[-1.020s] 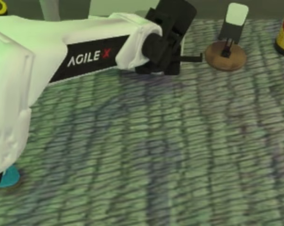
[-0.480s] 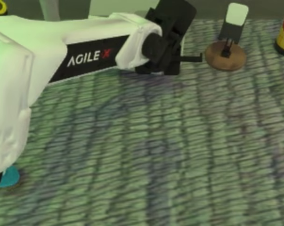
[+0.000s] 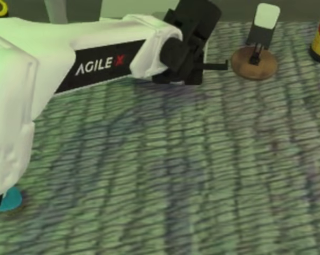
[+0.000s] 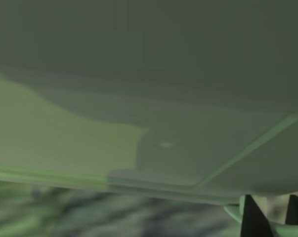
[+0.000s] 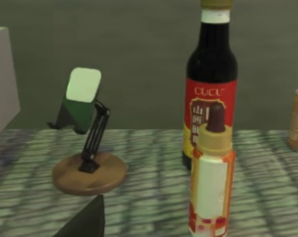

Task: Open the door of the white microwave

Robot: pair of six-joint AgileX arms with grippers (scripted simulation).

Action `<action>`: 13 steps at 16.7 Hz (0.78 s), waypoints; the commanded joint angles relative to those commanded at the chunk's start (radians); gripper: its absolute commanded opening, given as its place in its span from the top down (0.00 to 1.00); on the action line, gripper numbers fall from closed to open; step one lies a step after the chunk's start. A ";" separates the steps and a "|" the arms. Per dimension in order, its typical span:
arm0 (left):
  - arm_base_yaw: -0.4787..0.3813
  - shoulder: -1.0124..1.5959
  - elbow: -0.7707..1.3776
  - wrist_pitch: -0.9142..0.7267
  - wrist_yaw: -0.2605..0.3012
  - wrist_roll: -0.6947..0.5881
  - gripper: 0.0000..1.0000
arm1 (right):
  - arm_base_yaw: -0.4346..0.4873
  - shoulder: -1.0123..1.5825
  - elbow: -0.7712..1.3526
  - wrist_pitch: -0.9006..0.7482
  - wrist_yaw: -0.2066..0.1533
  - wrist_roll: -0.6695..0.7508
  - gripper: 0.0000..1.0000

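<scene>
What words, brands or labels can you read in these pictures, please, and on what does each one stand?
"AGILE X": white letters on the black band of the white left arm, top view.
"CUCU": pale letters on the red label of the tall dark glass bottle, right wrist view.
The yellow characters lower on that label are partly hidden and unreadable.
The small orange-and-white bottle shows no legible print.

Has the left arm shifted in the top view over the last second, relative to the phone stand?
No. The left arm sits at the same spot beside the phone stand with the wooden base, at the table's far edge.
</scene>
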 joint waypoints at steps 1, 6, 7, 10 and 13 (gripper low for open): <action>0.001 -0.006 -0.011 0.005 0.001 0.010 1.00 | 0.000 0.000 0.000 0.000 0.000 0.000 0.00; 0.017 -0.060 -0.089 0.055 0.039 0.066 1.00 | 0.000 0.000 0.000 0.000 0.000 0.000 0.00; 0.018 -0.061 -0.091 0.057 0.041 0.067 1.00 | 0.000 0.000 0.000 0.000 0.000 0.000 0.00; 0.018 -0.061 -0.091 0.057 0.041 0.067 1.00 | 0.000 0.000 0.000 0.000 0.000 0.000 0.00; 0.018 -0.061 -0.091 0.057 0.041 0.067 1.00 | 0.000 0.000 0.000 0.000 0.000 0.000 0.00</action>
